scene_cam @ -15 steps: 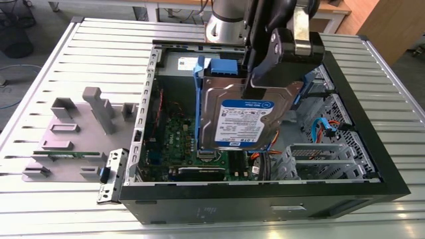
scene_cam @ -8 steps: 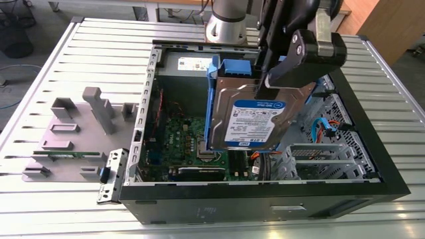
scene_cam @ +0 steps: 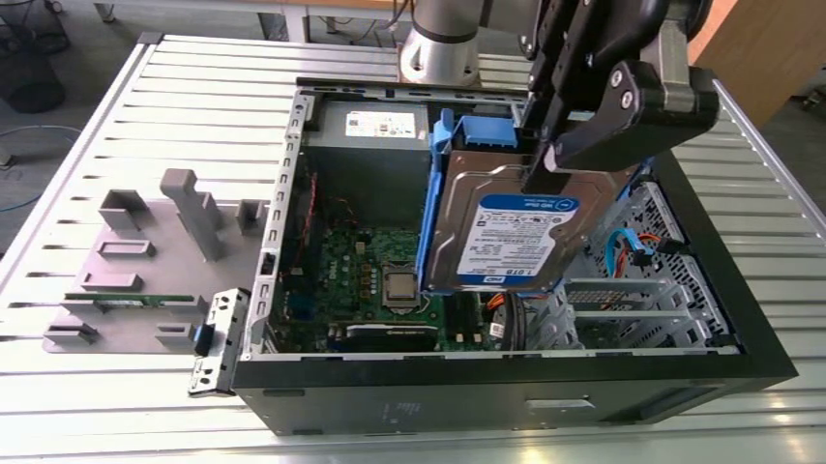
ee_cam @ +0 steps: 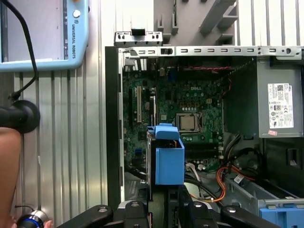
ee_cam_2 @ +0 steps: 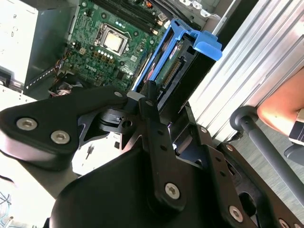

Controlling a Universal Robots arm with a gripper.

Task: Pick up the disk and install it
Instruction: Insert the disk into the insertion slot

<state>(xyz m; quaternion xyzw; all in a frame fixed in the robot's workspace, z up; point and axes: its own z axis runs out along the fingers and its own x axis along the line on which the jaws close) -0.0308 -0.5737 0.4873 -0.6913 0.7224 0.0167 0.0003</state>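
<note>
**Disk held over the open computer case**

The gripper (scene_cam: 548,162) is clamped on the disk (scene_cam: 508,237), gripping it at its upper end. The disk hangs nearly upright, slightly tilted, with its white-and-blue label facing the exterior view and a blue rail along its edge. It is lifted clear above the open computer case (scene_cam: 516,396), over the space between the green motherboard (scene_cam: 368,266) and the metal drive cage (scene_cam: 633,309) on the exterior view's right. The gray power supply (scene_cam: 368,126) sits at the far end of the case. In the first wrist view the disk's blue rail (ee_cam: 168,161) points down toward the motherboard. On the slatted table (scene_cam: 193,87), at the exterior view's left, stands a gray holder (scene_cam: 142,261).
</note>
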